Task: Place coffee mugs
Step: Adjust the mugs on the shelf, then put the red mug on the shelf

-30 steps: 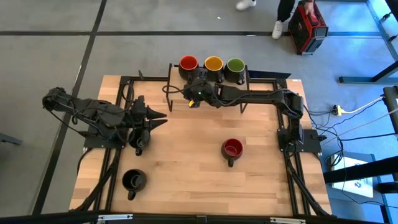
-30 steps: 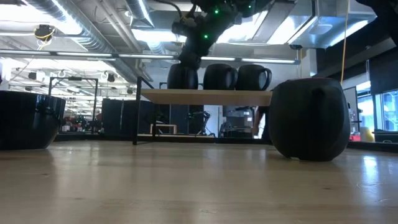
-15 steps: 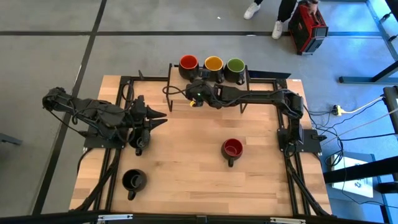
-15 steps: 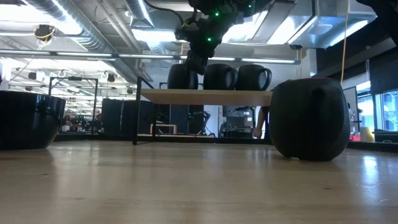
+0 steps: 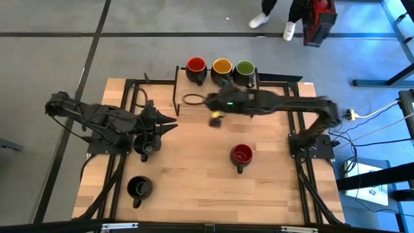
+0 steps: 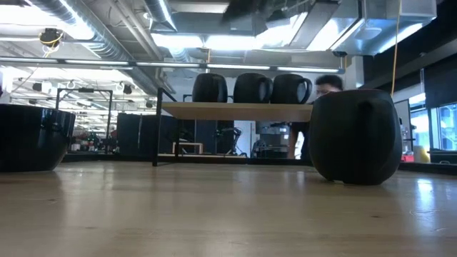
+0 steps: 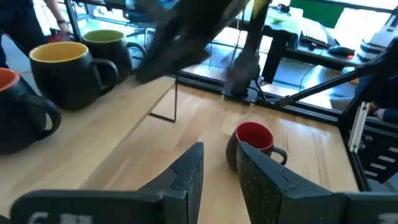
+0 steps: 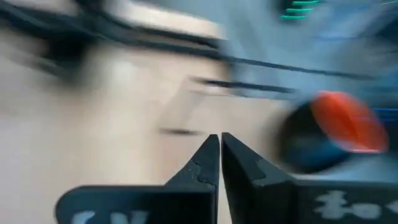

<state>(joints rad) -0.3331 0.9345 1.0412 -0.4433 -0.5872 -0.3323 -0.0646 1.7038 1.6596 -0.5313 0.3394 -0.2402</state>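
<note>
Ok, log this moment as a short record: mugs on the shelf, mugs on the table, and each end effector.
shelf: three mugs in a row, red mug, yellow mug, green mug
table: second red mug right of centre, black mug near the front left
left end effector: at the table's left side, slightly parted, holding nothing
right end effector: just in front of the shelf, shut, empty
</note>
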